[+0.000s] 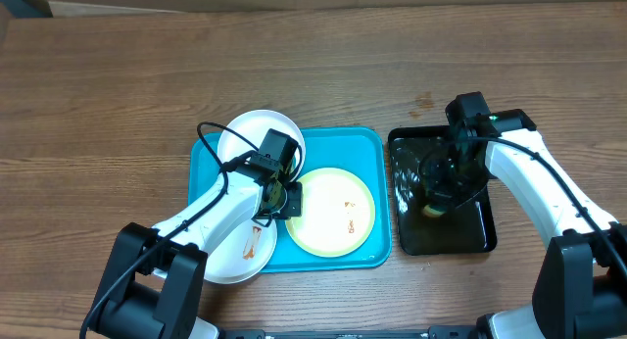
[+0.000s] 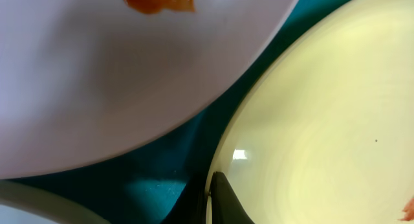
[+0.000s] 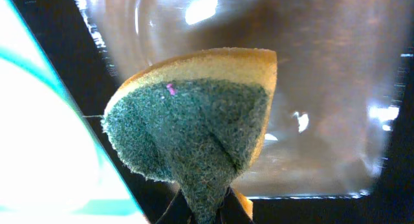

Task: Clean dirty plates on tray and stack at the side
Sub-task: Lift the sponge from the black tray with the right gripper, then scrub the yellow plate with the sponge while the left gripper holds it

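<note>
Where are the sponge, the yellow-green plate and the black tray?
sponge (image 3: 194, 127): right wrist view, on its green scrubbing face.
yellow-green plate (image 1: 318, 221): overhead view, on its bare middle.
black tray (image 1: 462, 233): overhead view, on its bare floor near a corner.

Brown wooden table (image 1: 323, 65): matt, grained
Turquoise rectangular plastic tray (image 1: 343, 143): smooth
Black rectangular tray (image 1: 470, 236): glossy
Green-yellow sponge (image 3: 194, 120): rough, fibrous
</note>
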Controlling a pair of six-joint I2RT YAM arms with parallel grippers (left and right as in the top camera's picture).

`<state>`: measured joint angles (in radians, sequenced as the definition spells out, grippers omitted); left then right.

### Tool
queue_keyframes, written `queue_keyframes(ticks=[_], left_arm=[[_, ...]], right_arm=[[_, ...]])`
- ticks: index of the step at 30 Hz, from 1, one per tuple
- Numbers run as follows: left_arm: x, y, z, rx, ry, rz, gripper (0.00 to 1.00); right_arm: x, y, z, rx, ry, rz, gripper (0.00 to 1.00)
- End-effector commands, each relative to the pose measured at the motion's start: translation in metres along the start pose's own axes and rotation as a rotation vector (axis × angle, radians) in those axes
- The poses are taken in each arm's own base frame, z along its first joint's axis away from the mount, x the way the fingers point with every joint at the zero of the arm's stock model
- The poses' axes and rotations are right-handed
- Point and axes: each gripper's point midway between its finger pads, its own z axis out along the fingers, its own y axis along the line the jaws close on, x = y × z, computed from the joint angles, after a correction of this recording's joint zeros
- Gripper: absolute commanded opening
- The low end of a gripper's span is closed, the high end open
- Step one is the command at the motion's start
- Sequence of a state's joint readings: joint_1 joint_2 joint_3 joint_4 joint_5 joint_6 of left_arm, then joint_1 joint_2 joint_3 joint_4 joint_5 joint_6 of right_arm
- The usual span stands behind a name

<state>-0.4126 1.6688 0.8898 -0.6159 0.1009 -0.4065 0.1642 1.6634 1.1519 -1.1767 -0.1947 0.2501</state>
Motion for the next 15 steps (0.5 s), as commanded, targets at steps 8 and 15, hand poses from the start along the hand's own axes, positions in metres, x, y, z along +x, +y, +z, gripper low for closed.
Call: queue_keyframes(ticks=[8, 15], left_arm=[[-0.001, 0.003, 0.005, -0.013, -0.013, -0.206, 0.04], [0.000, -0.001, 0.005, 0.004, -0.004, -0.196, 0.04]], right_arm=[[0.006, 0.080, -0.009, -0.336, 0.000, -0.213, 0.04], [0.005, 0.123, 0.005, -0.241, -0.120, -0.401, 0.04]])
